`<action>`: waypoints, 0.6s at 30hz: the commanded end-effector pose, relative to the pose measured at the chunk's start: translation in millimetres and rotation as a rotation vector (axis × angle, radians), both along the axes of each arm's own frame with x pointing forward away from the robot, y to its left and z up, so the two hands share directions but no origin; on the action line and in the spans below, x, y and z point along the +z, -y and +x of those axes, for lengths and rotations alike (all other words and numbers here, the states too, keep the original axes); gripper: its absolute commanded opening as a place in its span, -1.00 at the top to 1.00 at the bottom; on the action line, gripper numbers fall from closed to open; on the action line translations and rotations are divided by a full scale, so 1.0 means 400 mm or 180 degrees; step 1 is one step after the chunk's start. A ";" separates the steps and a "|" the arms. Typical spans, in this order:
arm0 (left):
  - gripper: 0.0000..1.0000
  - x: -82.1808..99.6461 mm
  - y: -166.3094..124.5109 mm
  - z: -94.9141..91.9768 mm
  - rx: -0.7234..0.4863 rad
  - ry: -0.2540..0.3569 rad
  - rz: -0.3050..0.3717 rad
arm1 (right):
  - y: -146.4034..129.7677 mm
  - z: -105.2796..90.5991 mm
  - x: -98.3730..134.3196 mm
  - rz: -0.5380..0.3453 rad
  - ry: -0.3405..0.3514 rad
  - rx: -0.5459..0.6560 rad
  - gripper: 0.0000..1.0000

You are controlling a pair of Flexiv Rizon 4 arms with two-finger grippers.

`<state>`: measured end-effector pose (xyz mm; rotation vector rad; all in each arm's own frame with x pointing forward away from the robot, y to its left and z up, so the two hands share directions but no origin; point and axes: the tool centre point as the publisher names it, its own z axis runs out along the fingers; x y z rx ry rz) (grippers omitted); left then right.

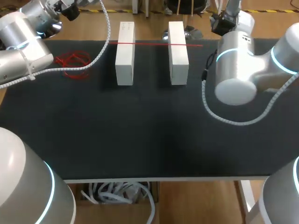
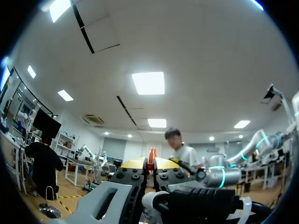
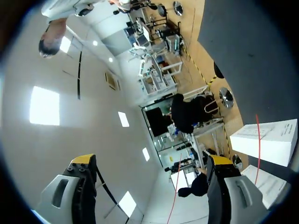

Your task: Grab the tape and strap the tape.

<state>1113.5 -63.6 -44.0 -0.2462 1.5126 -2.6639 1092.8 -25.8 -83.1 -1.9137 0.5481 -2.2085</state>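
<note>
Head view: you have tape across two white blocks. Left gripper jaws pressed together; right gripper spread.

Arms at the far corners.
Left arm at ten o'clock, left jaws closed tip to tip; right arm at two o'clock, right jaws spread wide apart.

On the black tabletop, 2 white blocks stand apart near the far edge: the left block and the right block. A red tape runs straight across both tops. Near the far left corner lies a loose red tangle, possibly more tape.
</note>
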 end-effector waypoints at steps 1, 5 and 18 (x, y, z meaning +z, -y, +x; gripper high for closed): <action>1.00 0.000 0.002 -0.002 0.0011 -0.0001 -0.0002 | -0.019 0.020 0.006 0.0063 -0.0078 -0.0027 -1.00; 1.00 0.000 0.002 -0.002 0.0011 -0.0001 -0.0002 | -0.044 0.030 0.005 0.0177 -0.0137 -0.0227 -1.00; 1.00 0.000 0.002 -0.002 0.0011 -0.0001 -0.0002 | -0.098 0.052 0.016 0.0229 -0.0130 -0.0439 -1.00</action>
